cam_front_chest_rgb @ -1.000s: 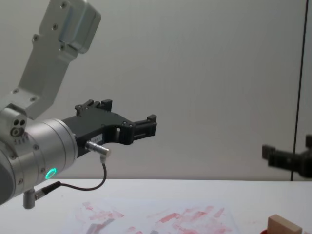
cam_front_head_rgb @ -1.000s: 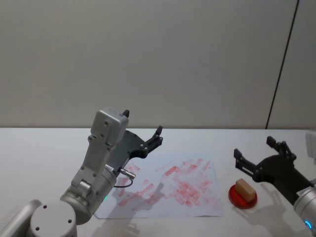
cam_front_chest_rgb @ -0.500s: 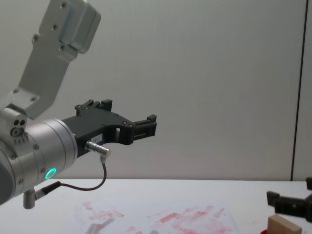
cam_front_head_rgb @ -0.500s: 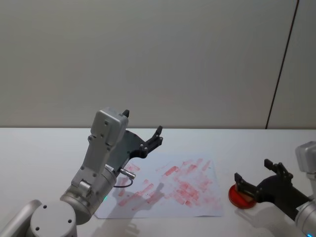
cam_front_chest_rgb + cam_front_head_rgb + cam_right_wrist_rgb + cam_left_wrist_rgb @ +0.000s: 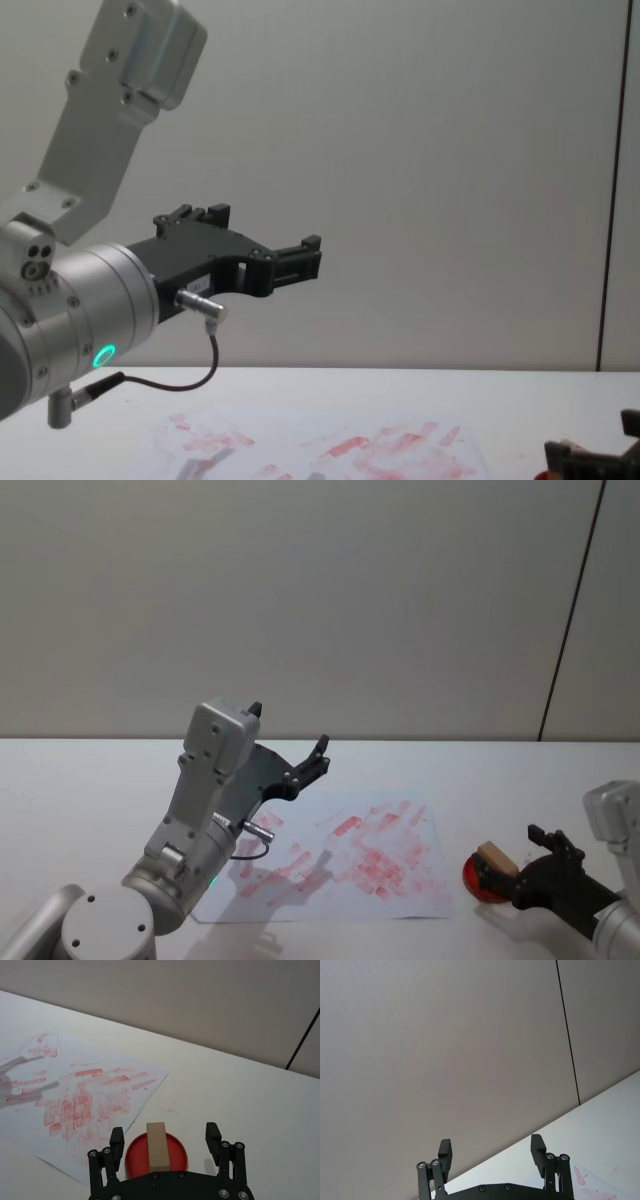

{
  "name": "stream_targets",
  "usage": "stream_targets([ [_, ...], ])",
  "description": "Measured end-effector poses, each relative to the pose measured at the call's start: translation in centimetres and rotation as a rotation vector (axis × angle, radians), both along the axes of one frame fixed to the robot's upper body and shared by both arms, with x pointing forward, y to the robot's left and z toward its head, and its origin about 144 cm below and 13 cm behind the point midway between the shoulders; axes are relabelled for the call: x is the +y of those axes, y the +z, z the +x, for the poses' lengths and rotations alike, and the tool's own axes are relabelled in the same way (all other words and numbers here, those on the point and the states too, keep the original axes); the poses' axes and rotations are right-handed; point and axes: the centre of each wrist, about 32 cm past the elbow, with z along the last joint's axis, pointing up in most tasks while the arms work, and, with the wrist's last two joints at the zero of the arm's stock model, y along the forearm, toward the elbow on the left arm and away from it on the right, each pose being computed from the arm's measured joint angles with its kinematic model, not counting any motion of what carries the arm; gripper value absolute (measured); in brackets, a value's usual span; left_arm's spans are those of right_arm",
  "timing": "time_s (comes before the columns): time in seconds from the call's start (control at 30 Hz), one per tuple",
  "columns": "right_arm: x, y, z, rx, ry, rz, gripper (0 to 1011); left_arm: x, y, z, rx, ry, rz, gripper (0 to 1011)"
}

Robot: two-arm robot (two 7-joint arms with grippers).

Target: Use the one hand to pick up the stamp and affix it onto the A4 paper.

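Observation:
The stamp (image 5: 492,857) is a pale wooden block standing on a round red base (image 5: 480,880), right of the A4 paper (image 5: 350,860). The paper is white with smeared red marks. My right gripper (image 5: 525,865) is low at the table, just right of the stamp and open. In the right wrist view the stamp (image 5: 158,1146) lies between the fingers of the right gripper (image 5: 165,1133), with a gap on each side. My left gripper (image 5: 289,727) hangs open in the air above the paper's left part, holding nothing (image 5: 491,1143).
The white table (image 5: 90,780) runs wide to the left and behind the paper. A plain wall with a dark vertical seam (image 5: 570,610) stands behind it. The bulky silver left arm (image 5: 205,810) rises over the paper's left edge.
My right gripper has come down from above the stamp to table height and drawn nearer, so its fingers now flank the stamp. The left arm has stayed still.

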Motion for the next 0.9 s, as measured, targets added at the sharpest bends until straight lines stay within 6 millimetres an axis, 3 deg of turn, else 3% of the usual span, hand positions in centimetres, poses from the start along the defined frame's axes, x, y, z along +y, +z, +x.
stream_targets([
  [0.2,0.0,-0.4,0.2,0.022,0.009,-0.005,929,0.0,0.0,0.0,0.000,0.000,0.000,1002],
  [0.73,-0.1,-1.2,0.9,0.062,0.024,-0.001,475,0.0,0.0,0.0,0.000,0.000,0.000,1002],
  [0.9,0.0,-1.3,1.1,0.064,0.026,0.005,286,0.0,0.0,0.0,0.000,0.000,0.000,1002],
])
